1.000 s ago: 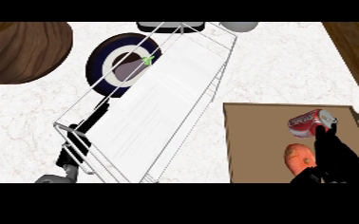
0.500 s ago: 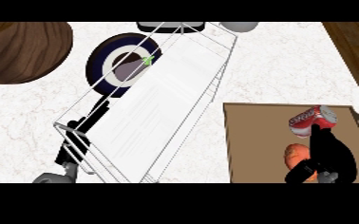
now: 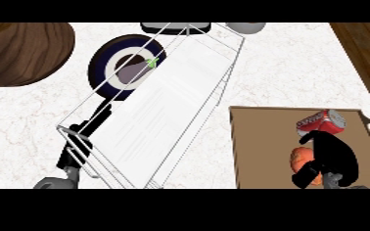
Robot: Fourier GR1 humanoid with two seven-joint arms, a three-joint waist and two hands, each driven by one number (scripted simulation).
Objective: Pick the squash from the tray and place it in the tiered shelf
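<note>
Head view shows my right hand (image 3: 334,159) low on the brown tray (image 3: 264,142), black fingers curled around the orange squash (image 3: 299,157), thumb under its rounded flank. Just beyond my knuckles lies a red can (image 3: 321,122) on its side. White wire tiered shelf (image 3: 162,107) slants across the marbled counter (image 3: 289,63), partly covering a dark-rimmed plate (image 3: 108,66). Left hand (image 3: 76,149) sits behind the shelf's wires; its fingers I cannot tell.

1. Right hand (image 3: 334,157) curled over the orange squash (image 3: 299,157) on the brown tray (image 3: 264,147), lower right.
2. Red can (image 3: 322,122) lies on the tray just above the hand.
3. White wire tiered shelf (image 3: 162,112) runs diagonally across the marble counter (image 3: 289,63).
4. Dark blue plate (image 3: 123,71) behind the shelf holds an eggplant (image 3: 136,70).
5. Left hand (image 3: 81,144) at lower left, behind the shelf wires.
</note>
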